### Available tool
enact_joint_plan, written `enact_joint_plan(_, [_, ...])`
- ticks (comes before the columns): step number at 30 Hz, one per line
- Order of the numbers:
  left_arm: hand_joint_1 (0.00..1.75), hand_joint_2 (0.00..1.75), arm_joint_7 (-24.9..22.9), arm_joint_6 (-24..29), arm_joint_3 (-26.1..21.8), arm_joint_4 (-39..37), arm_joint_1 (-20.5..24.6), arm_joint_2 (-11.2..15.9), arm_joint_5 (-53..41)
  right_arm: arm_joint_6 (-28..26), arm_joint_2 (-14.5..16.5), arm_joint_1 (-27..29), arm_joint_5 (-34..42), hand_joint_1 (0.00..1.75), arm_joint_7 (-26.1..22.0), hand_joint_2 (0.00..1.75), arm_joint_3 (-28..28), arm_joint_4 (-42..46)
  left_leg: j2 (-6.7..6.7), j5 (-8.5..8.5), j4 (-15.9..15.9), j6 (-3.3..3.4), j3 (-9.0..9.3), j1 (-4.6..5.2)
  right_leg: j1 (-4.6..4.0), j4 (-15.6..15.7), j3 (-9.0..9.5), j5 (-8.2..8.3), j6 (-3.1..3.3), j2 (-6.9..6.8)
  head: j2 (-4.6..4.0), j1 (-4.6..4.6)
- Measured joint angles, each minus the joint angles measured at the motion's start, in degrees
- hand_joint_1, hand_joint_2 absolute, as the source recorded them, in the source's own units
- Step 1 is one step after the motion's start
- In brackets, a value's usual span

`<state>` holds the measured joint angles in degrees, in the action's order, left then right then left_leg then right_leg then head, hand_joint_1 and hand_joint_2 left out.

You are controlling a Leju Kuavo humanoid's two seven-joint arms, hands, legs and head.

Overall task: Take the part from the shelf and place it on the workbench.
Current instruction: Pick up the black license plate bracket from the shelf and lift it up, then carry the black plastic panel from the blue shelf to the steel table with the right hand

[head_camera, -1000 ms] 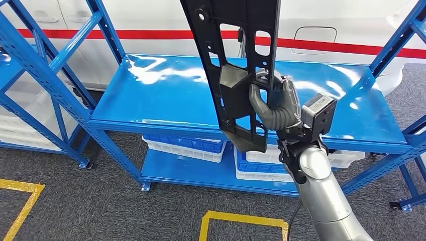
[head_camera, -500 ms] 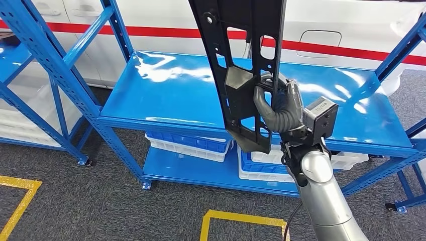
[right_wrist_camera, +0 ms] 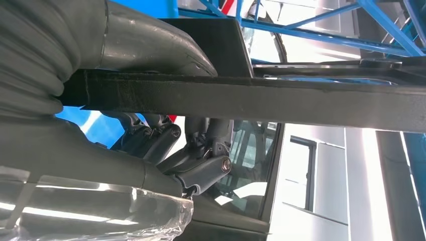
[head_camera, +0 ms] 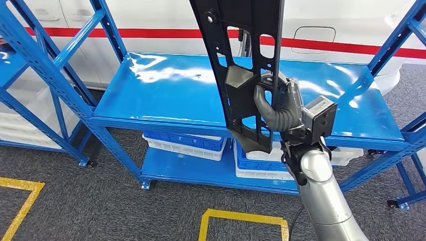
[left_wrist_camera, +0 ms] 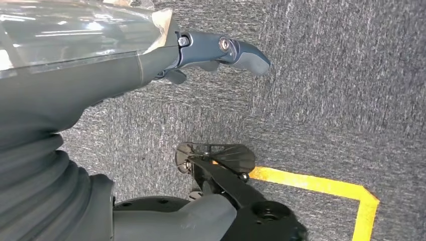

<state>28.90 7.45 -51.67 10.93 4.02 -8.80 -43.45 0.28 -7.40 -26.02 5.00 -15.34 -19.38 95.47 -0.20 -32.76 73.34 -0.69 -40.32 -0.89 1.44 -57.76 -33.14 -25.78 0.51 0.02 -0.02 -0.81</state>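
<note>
black plastic part (head_camera: pixel 241 60), a long flat panel with cut-out windows and a raised wedge-shaped block, stands nearly upright in the air in front of the robot, its upper end leaving the head view at the top. the right hand (head_camera: pixel 279 108) grips it near the lower end: the thick grey thumb lies across the front face and the darker fingers (right_wrist_camera: pixel 201 170) curl around the edge from behind. in the right wrist view the part (right_wrist_camera: pixel 281 103) crosses the picture as a dark bar pressed into the hand (right_wrist_camera: pixel 125 145).

behind the part is the glossy blue metal shelf (head_camera: pixel 166 95), its top bare and shining. the part is above the shelf's front edge and does not touch it. under the shelf, white and blue plastic crates (head_camera: pixel 183 143) sit on a lower shelf. a blue metal shelf frame (head_camera: pixel 45 75) stands to the left.

the left hand (left_wrist_camera: pixel 201 52) hangs over grey carpet (left_wrist_camera: pixel 326 100) with a yellow floor line (left_wrist_camera: pixel 326 188); it holds nothing, and its fingers point outward, loosely apart.
</note>
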Motion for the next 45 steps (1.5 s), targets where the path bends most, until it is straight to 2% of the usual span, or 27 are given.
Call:
enact_joint_plan(3, [0.0,1.75,0.2,0.0,0.0,0.0,0.1,0.0,-0.1,0.0,0.1,0.2,-0.5,1.75,-0.4,1.75,0.1,0.0,-0.02,4.45,-10.6,0.43,6.29,-0.05,-0.09,0.0,0.01,0.19,-0.33,0.02,0.0,0.0])
enact_joint_plan(5, [0.0,1.75,0.4,0.0,0.0,0.0,0.1,0.0,-0.3,0.0,0.1,0.2,-0.8,1.75,-0.8,1.75,0.3,0.0,-0.09,5.48,-14.9,1.01,8.54,0.26,-0.29,-0.1,-0.21,0.49,-0.82,0.02,0.0,0.04])
enact_joint_plan(7, [0.0,1.75,0.5,0.0,0.0,0.0,0.1,0.0,-0.4,0.0,0.2,0.5,-1.0,1.75,-1.0,1.75,0.4,0.0,-0.15,5.83,-15.3,1.75,8.33,0.64,-0.29,0.1,-0.49,0.96,-1.58,0.0,0.0,0.07])
enact_joint_plan(9, [0.0,1.75,0.5,0.0,0.0,0.0,0.0,-0.2,-0.5,0.0,0.1,0.8,-1.1,1.75,-1.1,1.75,0.7,0.0,0.01,6.78,-15.9,2.78,8.05,0.63,-0.32,-0.9,-1.28,0.12,-1.92,-0.01,0.01,0.12])
enact_joint_plan(11, [0.0,1.75,0.6,0.1,0.0,0.0,0.1,-0.3,-0.5,0.0,0.0,1.1,-1.1,1.75,-1.2,1.75,1.2,0.1,0.26,7.73,-16.4,3.76,7.45,0.54,-0.43,-5.8,-3.34,-3.48,-1.28,-0.01,0.01,0.24])
enact_joint_plan(13, [0.0,1.75,0.7,0.3,0.0,0.0,0.1,-0.3,-0.6,-0.1,-0.1,1.4,-1.2,1.75,-1.3,1.75,1.5,0.1,0.33,8.44,-16.4,4.19,6.44,0.69,-0.44,-13.3,-5.81,-7.54,-0.79,0.0,0.0,0.32])
enact_joint_plan(14, [0.0,1.75,0.7,0.3,0.0,0.0,0.1,-0.3,-0.7,-0.1,-0.2,1.6,-1.2,1.75,-1.3,1.75,1.6,0.1,0.34,8.83,-16.4,4.2,5.88,0.76,-0.45,-15.7,-6.24,-8.52,-0.95,0.0,0.0,0.33])
enact_joint_plan(15, [0.0,1.75,0.7,0.3,0.0,0.0,0.1,-0.4,-0.8,-0.1,-0.3,1.7,-1.3,1.75,-1.3,1.75,1.7,0.1,0.33,9.23,-16.3,4.15,5.32,0.8,-0.45,-16.1,-5.69,-8.61,-1.33,0.0,0.0,0.36])
enact_joint_plan(16, [0.0,1.75,0.7,0.3,0.0,0.0,0.1,-0.4,-0.9,-0.1,-0.3,1.8,-1.4,1.75,-1.4,1.75,1.8,0.1,0.32,9.61,-16.3,4.03,4.81,0.81,-0.45,-14.1,-3.96,-7.86,-1.84,-0.01,0.0,0.37])
enact_joint_plan(19, [0.0,1.75,0.7,0.3,0.0,0.0,0.1,-0.6,-1.1,-0.2,-0.4,1.6,-2.1,1.75,-1.8,1.75,2.0,0.1,0.33,10.55,-15.9,3.34,3.57,0.99,-0.61,-2.7,3.98,-5.25,-2.75,0.03,0.0,0.34])
enact_joint_plan(21, [0.0,1.75,0.7,0.4,0.0,0.0,0.1,-0.6,-1.2,-0.2,-0.4,1.5,-2.4,1.75,-2.1,1.75,2.0,0.1,0.34,11.18,-15.4,2.76,3.0,1.22,-0.94,0.6,5.67,-4.93,-2.6,0.13,0.0,0.28])
enact_joint_plan(22, [0.0,1.75,0.7,0.4,0.0,0.0,0.1,-0.6,-1.2,-0.2,-0.4,1.5,-2.5,1.75,-2.1,1.75,2.0,0.1,0.31,11.51,-15.3,2.49,2.85,1.26,-1.04,0.7,5.31,-4.77,-2.38,0.16,0.0,0.22])
enact_joint_plan(23, [0.0,1.75,0.7,0.4,0.0,0.0,0.1,-0.6,-1.3,-0.3,-0.4,1.5,-2.6,1.75,-2.2,1.75,2.0,0.1,0.2,11.65,-15.1,2.24,2.69,1.16,-0.62,0.7,4.94,-4.47,-1.95,0.11,0.0,0.24])
enact_joint_plan(24, [0.0,1.75,0.7,0.5,0.0,0.0,0.1,-0.6,-1.3,-0.5,-0.5,1.5,-2.8,1.75,-2.2,1.75,2.0,0.1,0.11,10.98,-14.6,1.92,2.37,1.02,-0.33,0.7,4.8,-4.08,-1.44,0.02,0.0,0.19])
enact_joint_plan(26, [0.0,1.75,0.7,0.5,0.0,0.0,0.0,-0.6,-1.3,-1.0,-0.4,1.4,-3.3,1.75,-2.1,1.75,2.1,0.1,-0.03,6.86,-10.7,1.18,0.94,0.63,0.21,0.8,4.16,-3.03,-0.19,-0.18,0.0,0.02])
enact_joint_plan(28, [0.0,1.75,0.7,0.5,0.0,0.0,0.0,-0.6,-1.4,-1.9,-0.4,1.5,-4.4,1.75,-1.9,1.75,2.0,0.1,-0.02,1.62,-3.7,0.45,-0.97,0.26,-0.06,0.7,3.03,-1.99,0.44,-0.27,0.0,-0.14])
enact_joint_plan(29, [0.0,1.75,0.7,0.5,0.0,0.0,0.0,-0.7,-1.4,-2.3,-0.4,1.5,-5.0,1.75,-1.7,1.75,2.0,0.1,-0.01,0.37,-0.8,0.17,-1.41,0.04,-0.14,0.7,2.4,-1.52,0.44,-0.29,0.0,-0.16])
enact_joint_plan(30, [0.0,1.75,0.7,0.5,0.0,0.0,0.0,-0.7,-1.5,-2.5,-0.4,1.6,-5.4,1.75,-1.5,1.75,2.0,0.1,0.0,0.3,0.6,-0.07,-1.07,-0.18,-0.17,0.7,1.78,-1.06,0.36,-0.3,0.0,-0.16])
enact_joint_plan(32, [0.0,1.75,0.7,0.5,0.0,0.0,0.1,-0.7,-1.6,-2.6,-0.3,1.7,-5.8,1.75,-1.4,1.75,2.0,0.1,0.02,2.6,-2.6,-0.28,2.6,-0.59,-0.12,0.5,0.72,-0.28,0.0,-0.3,0.0,-0.19])
enact_joint_plan(34, [0.0,1.75,0.7,0.6,0.0,0.0,0.2,-0.7,-1.6,-2.9,-0.3,1.8,-5.9,1.75,-1.3,1.75,2.0,0.1,-0.04,3.99,-10.3,-0.09,8.23,-0.73,-0.14,0.3,0.01,0.31,-0.58,-0.29,0.0,-0.19])
enact_joint_plan(35, [0.0,1.75,0.7,0.7,0.0,0.0,0.3,-0.7,-1.6,-3.1,-0.3,1.8,-5.9,1.75,-1.3,1.75,2.0,0.1,-0.1,3.97,-13.2,0.09,10.08,-0.64,-0.21,0.2,-0.26,0.65,-0.99,-0.31,0.0,-0.15])
enact_joint_plan(37, [0.0,1.75,0.6,0.9,0.0,0.0,0.4,-0.7,-1.6,-4.1,-0.1,1.8,-6.3,1.75,-1.2,1.75,1.9,0.2,-0.21,3.77,-15.6,0.63,11.08,-0.15,-0.21,0.3,-0.75,1.43,-2.03,-0.39,0.0,-0.1])
enact_joint_plan(39, [0.0,1.75,0.7,1.0,0.0,0.0,0.3,-0.7,-1.6,-5.1,0.0,2.1,-6.9,1.75,-1.6,1.75,1.9,0.2,-0.03,4.8,-16.2,1.8,10.41,0.01,-0.22,0.0,-1.39,1.6,-2.81,-0.39,0.0,-0.08])
enact_joint_plan(41, [0.0,1.75,0.7,1.0,0.0,0.0,0.3,-0.8,-1.6,-6.0,0.0,2.4,-7.7,1.75,-2.3,1.75,1.8,0.2,0.27,6.26,-16.8,3.12,9.3,0.07,-0.37,-3.0,-3.0,-1.32,-2.38,-0.32,0.0,0.14])
enact_joint_plan(43, [0.0,1.75,0.9,0.8,0.0,0.1,0.3,-0.8,-1.6,-6.4,0.0,2.9,-8.4,1.75,-3.0,1.75,1.6,0.2,0.39,7.54,-16.8,3.77,7.68,0.31,-0.33,-9.8,-5.21,-6.22,-1.36,-0.28,0.0,0.34])
enact_joint_plan(44, [0.0,1.75,0.9,0.7,0.0,0.1,0.3,-0.8,-1.7,-6.5,0.0,3.4,-8.5,1.75,-3.2,1.75,1.5,0.2,0.4,8.21,-16.8,3.89,6.82,0.39,-0.32,-13.3,-5.88,-7.77,-1.28,-0.26,0.0,0.4])
enact_joint_plan(45, [0.0,1.75,0.9,0.6,0.0,0.1,0.3,-0.8,-1.8,-6.5,-0.1,3.8,-8.5,1.75,-3.5,1.75,1.4,0.2,0.41,8.86,-16.7,3.88,5.95,0.42,-0.31,-15.4,-5.87,-8.11,-1.61,-0.24,0.0,0.44])
